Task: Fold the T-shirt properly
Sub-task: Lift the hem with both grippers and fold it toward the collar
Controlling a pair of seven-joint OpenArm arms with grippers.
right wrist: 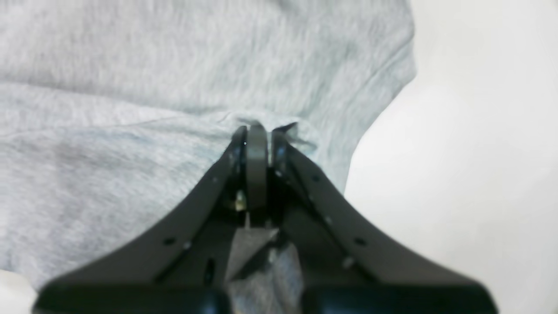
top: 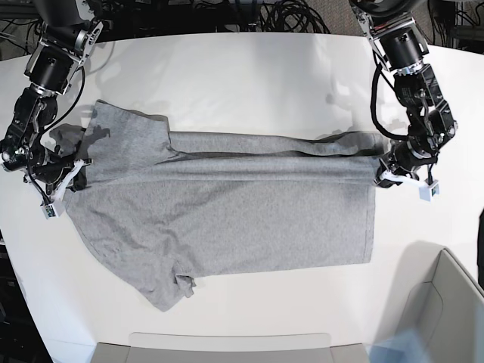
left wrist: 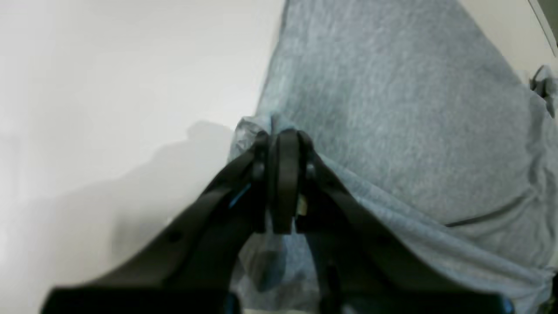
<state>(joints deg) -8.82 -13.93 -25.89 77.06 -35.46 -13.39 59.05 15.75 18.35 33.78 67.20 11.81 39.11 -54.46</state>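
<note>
A robotics lab: two black robot arms (top: 412,72) flank a white table (top: 249,83), tangled black cables (top: 227,15) run along its far edge, and a grey bin (top: 446,310) stands at the near corner.

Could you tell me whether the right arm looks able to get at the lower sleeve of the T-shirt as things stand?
Probably not yet. The right tool is shut on the T-shirt at its edge, so it would have to let go first. Otherwise the lower sleeve lies flat on the table with nothing over it.
</note>
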